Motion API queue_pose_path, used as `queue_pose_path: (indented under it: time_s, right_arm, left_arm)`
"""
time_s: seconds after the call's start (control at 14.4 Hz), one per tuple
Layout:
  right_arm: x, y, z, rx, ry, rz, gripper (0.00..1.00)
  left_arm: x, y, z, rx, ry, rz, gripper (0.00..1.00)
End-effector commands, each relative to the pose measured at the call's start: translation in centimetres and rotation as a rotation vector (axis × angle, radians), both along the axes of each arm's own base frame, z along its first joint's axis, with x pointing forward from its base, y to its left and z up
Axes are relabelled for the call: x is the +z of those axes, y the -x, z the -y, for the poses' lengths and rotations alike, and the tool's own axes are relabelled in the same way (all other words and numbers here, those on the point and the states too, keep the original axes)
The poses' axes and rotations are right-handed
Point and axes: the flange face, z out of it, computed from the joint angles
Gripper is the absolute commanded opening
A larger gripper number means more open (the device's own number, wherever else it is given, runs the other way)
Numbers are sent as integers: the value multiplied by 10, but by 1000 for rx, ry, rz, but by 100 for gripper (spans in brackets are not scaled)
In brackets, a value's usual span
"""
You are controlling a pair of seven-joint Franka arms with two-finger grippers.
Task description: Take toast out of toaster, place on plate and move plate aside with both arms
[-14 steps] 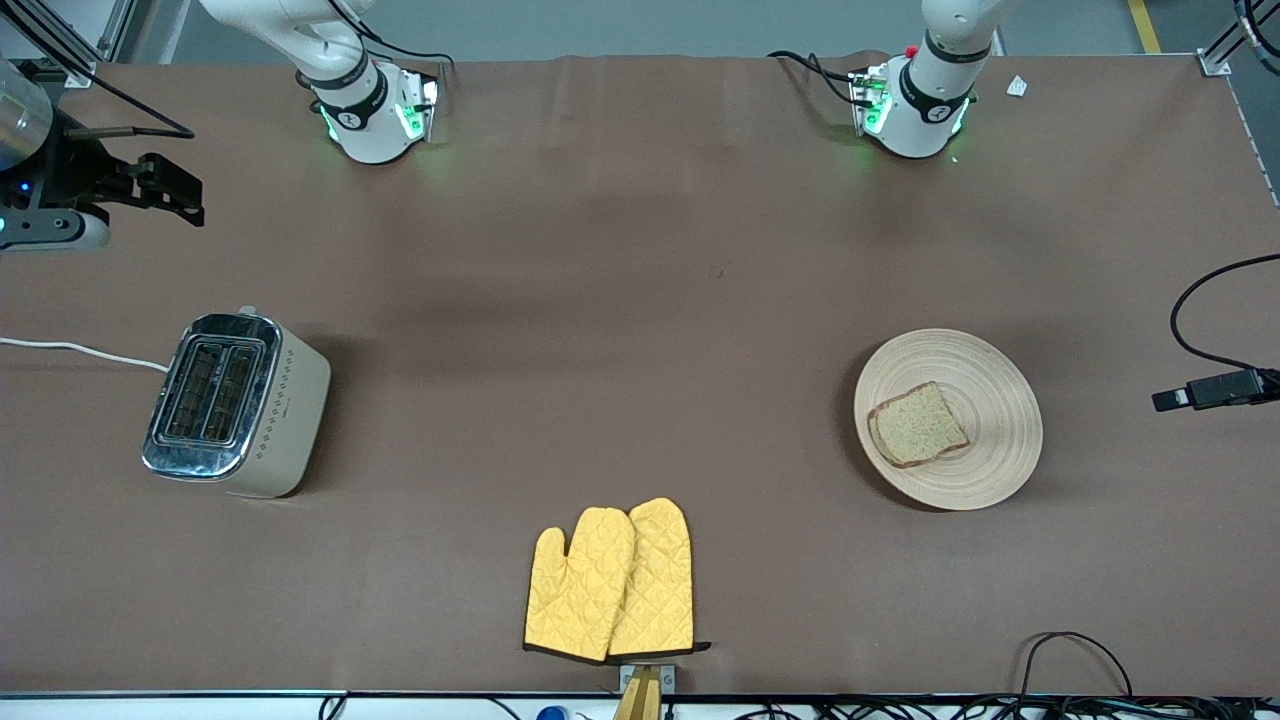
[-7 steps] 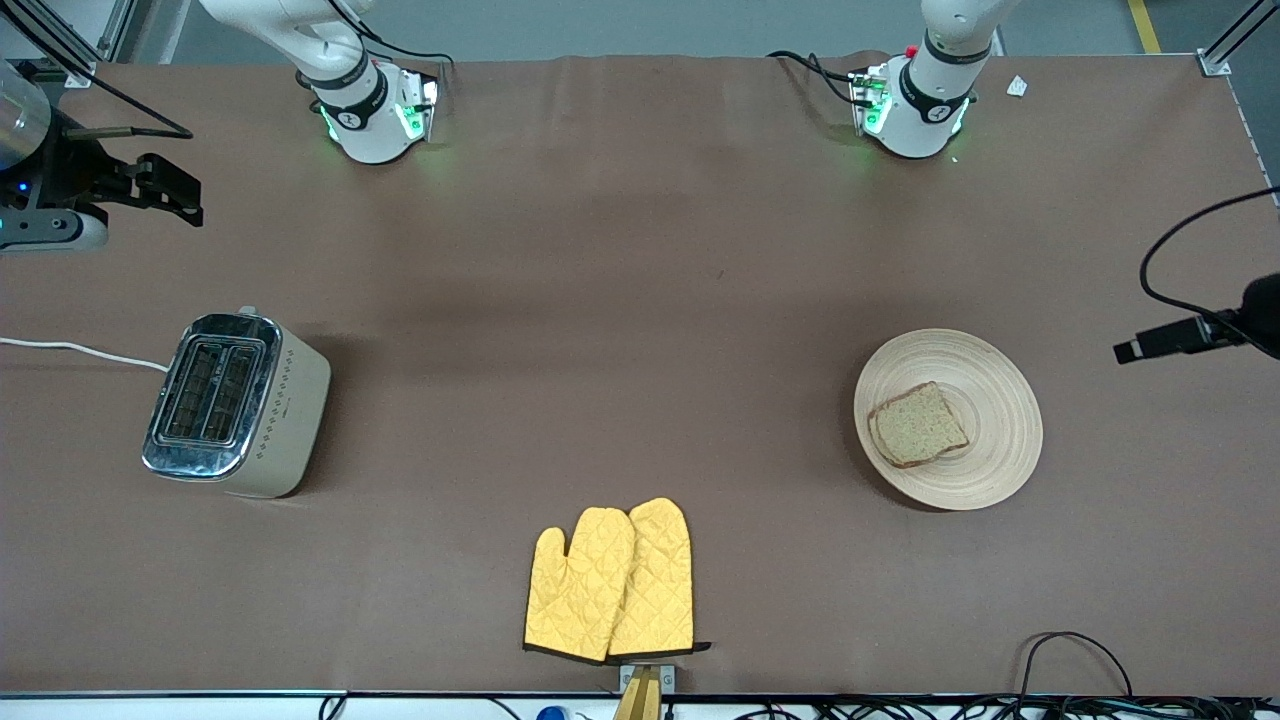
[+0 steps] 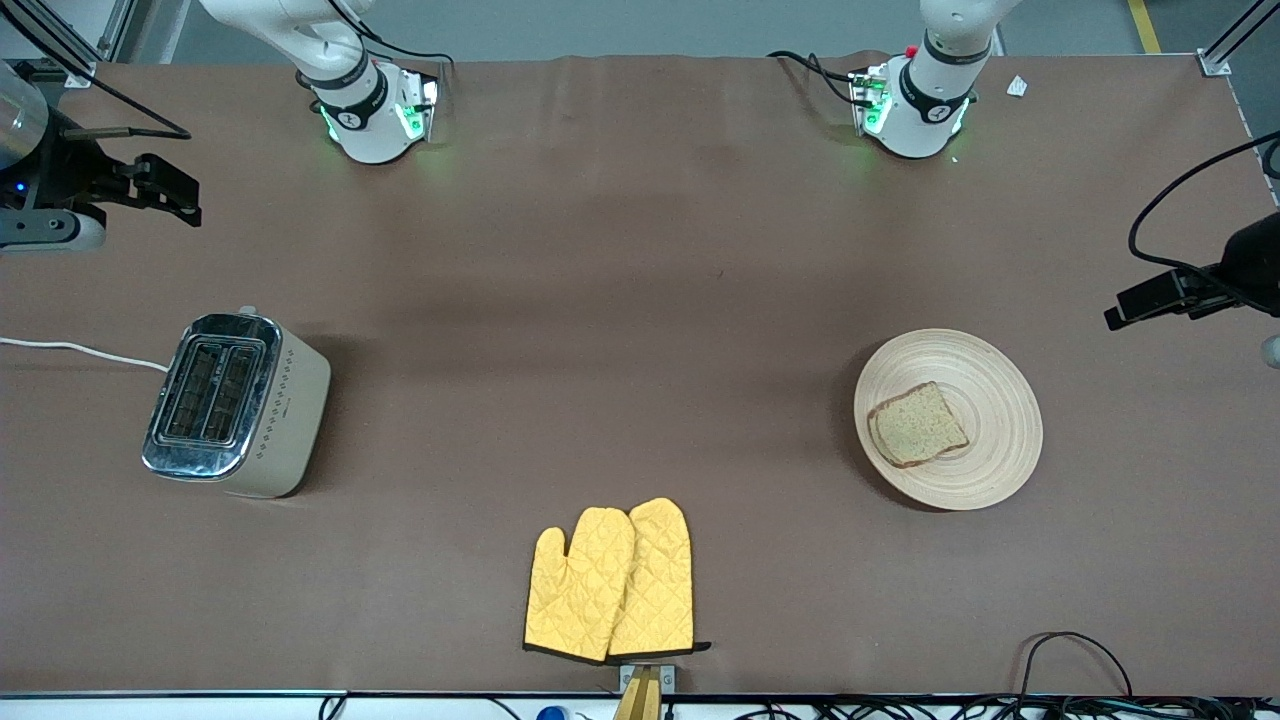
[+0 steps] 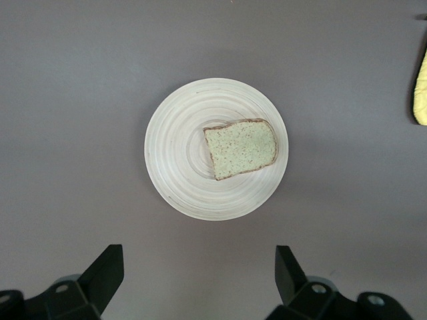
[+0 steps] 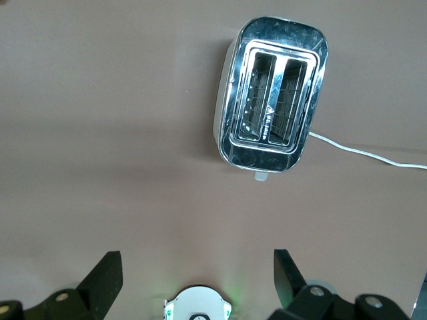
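Observation:
The toast lies flat on the round wooden plate toward the left arm's end of the table. My left gripper hangs high above that end of the table, beside the plate. In the left wrist view it is open and empty, with the plate and the toast far below. My right gripper hangs high at the right arm's end, farther from the front camera than the toaster. In the right wrist view it is open and empty.
A chrome-topped toaster with two empty slots stands at the right arm's end, also in the right wrist view, with its white cord. A pair of yellow oven mitts lies near the front edge. Cables lie along the front edge.
My left gripper has moved away from the front camera and slightly inward over the table's end. The toast, the plate and the right gripper have stayed in place.

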Motion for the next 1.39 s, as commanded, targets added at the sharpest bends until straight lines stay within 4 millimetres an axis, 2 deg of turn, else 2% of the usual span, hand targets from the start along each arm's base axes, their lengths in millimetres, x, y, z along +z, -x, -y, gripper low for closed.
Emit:
queue_pose_path:
  time_s: [0.0,0.28,0.42,0.56,0.7,0.97,1.11,1.25,1.32]
  right_arm:
    - [5,6,5,-12,13,6,100]
    - [3,4,21,-37,-3,2,100]
    - [1,3,49,-65,-7,-3,100]
    - [-1,2,79,-42,-19,-1,100]
    - [-2,2,78,-38,-20,-5,100]
    - [-1,2,72,-28,-19,-3,100]
    - [0,2,71,-27,-19,0,100]
    - [1,1,71,-26,-19,11,100]
    - [2,1,71,-26,-19,12,100]
  left_arm:
    - [18,16,13,-9,-84,18,100]
    - [33,38,29,-20,-116,-7,100]
    - [36,54,39,-32,-127,-13,100]
    - [39,65,36,-44,-68,-14,100]
    - [39,82,46,-63,-62,-4,100]
    - [39,110,52,-114,-71,39,100]
    - [36,111,49,-112,-83,32,100]
    - [43,107,46,-109,-82,38,100]
    - [42,100,45,-105,-78,35,100]
